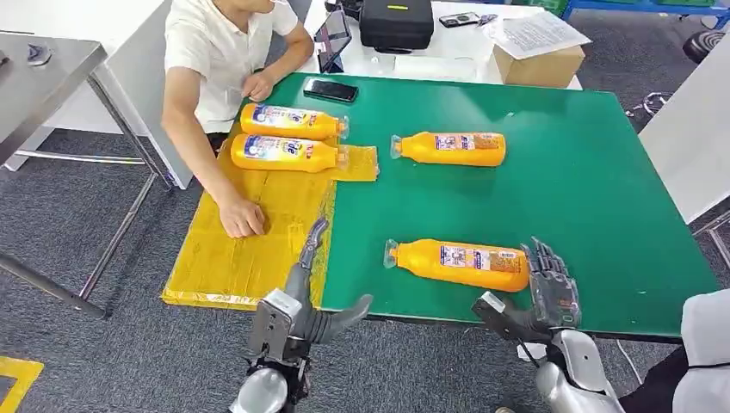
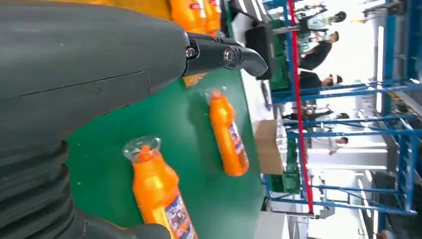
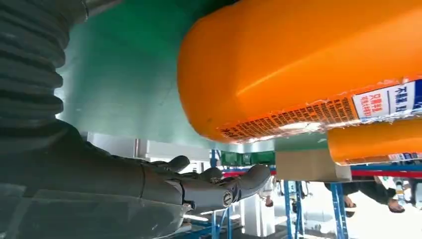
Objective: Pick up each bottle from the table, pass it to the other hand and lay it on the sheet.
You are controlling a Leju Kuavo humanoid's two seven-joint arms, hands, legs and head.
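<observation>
Orange bottle (image 1: 458,263) lies on its side on the green table (image 1: 559,198), near the robot's edge. The right hand (image 1: 549,280) stands open just beside the bottle's base, fingers spread, holding nothing. The left hand (image 1: 308,275) hovers open at the table's near-left corner. Two bottles (image 1: 291,138) lie on the yellow sheet (image 1: 258,249) along the table's left side, where a person's hand (image 1: 241,217) rests.

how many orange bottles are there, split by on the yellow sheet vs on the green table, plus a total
Orange plastic bottles lying on the yellow sheet: 2, at and
Orange plastic bottles lying on the green table: 2, at and
Total: 4 bottles
</observation>
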